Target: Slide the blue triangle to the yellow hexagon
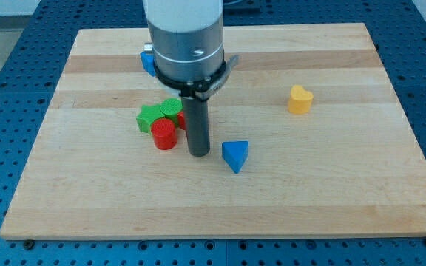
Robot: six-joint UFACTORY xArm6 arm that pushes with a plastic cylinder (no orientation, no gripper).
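Observation:
The blue triangle (234, 156) lies near the middle of the wooden board (331, 185). My tip (199, 152) rests on the board just to the triangle's left, a small gap apart. No yellow hexagon shows; the only yellow block is a heart shape (299, 99) at the view's right, well up and right of the triangle. The arm's body hides part of the board's upper middle.
A red cylinder (164, 134) stands just left of my tip. Two green blocks (154, 116) cluster above it, with a red block partly hidden behind the rod. Another blue block (147, 61) peeks out left of the arm near the top.

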